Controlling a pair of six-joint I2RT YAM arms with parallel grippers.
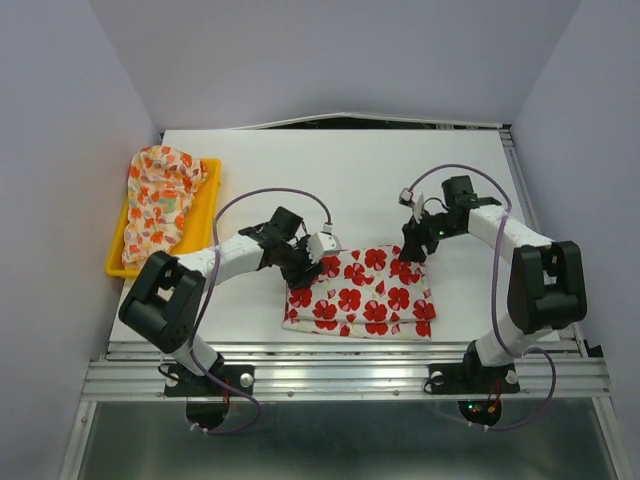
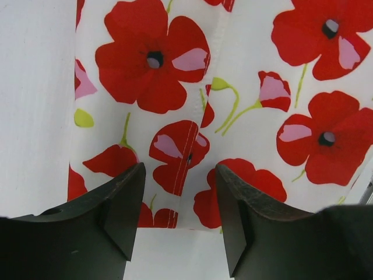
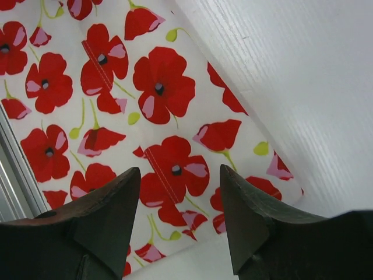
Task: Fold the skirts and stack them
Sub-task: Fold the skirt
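Overall, from the top camera, the red-flowered skirt [image 1: 362, 293] lay flat as a rough rectangle at the near middle of the table [image 1: 350, 180]. The left gripper [image 1: 303, 266] stood over its far left corner and the right gripper [image 1: 412, 250] over its far right corner. The cream skirt [image 1: 160, 200] lay crumpled in the yellow tray [image 1: 207, 205] at the left edge, close beside the left arm.

On the left wrist camera, the fingers [image 2: 125, 192] were spread apart with nothing between them. They stood above a stitched seam close to the cloth's edge. Whether the tips touched the cloth could not be told.

On the right wrist camera, that gripper's jaws were likewise apart and empty, over the printed cloth near one corner, with bare table just beside it.

Risks, as judged: if either gripper pinched only the top layer, the cloth would open out instead of folding. If one arm lifted ahead of the other, the fold would come out skewed. A low drag toward the near side could pull the hem onto the metal rail [image 1: 350, 365]. The cream skirt had yet to be folded, so no stack existed.

The table top was white, matt and faintly ribbed, and offered little to hold the cloth in place. Plain pale walls closed in three sides.
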